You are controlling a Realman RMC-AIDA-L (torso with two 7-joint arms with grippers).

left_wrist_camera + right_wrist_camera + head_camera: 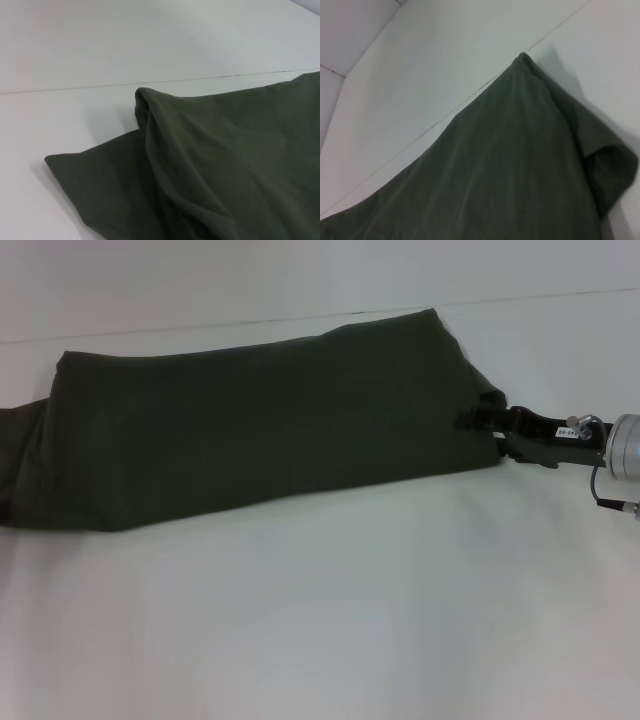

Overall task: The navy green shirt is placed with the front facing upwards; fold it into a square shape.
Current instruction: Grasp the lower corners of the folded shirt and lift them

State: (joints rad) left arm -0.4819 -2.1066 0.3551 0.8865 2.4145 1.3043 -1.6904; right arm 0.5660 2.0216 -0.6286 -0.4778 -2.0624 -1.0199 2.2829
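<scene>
Shirt (260, 425) lies across the worktop (320, 620) as one long folded band, plain side up. Right end effector (478, 422) is at its right edge; can't tell its grip. I'd lift evenly and keep edges aligned.

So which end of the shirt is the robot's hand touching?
The navy green shirt's right end, where the right gripper meets its edge; the left gripper is at the left end too.

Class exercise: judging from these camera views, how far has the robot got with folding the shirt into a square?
Done: the shirt lies on the white table as a long band, plain side up, no lettering showing. In hand: the right gripper is at the band's right end, where the cloth bunches; its grip is unclear. The left gripper is at the left end. Left: the band is still long, so it needs folding end to end.
</scene>
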